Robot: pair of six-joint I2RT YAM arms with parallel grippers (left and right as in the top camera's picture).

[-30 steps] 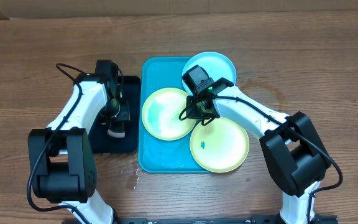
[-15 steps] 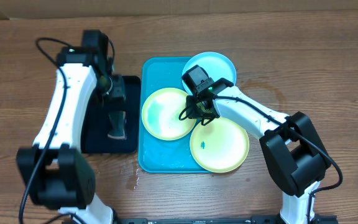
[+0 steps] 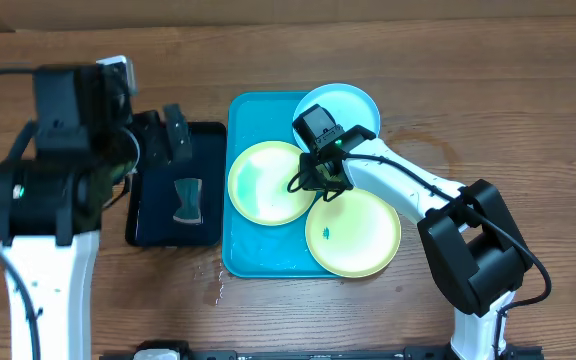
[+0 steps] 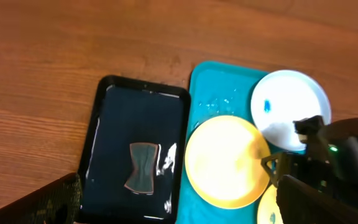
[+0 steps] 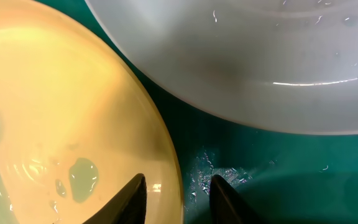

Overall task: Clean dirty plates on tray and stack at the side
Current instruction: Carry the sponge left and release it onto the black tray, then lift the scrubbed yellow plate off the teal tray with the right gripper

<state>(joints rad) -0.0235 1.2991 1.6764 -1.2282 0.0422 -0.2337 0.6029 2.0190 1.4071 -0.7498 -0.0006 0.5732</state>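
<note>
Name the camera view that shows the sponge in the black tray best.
Left wrist: the sponge lies large and unobstructed in the black tray. Overhead shows it smaller but whole. Right wrist shows none of it.

A grey, hourglass-shaped sponge (image 3: 187, 201) lies flat in the middle of a wet black tray (image 3: 212, 232) on a wooden worktop (image 3: 488, 90), with water droplets (image 3: 215, 285) glistening just off the tray's corner.
</note>
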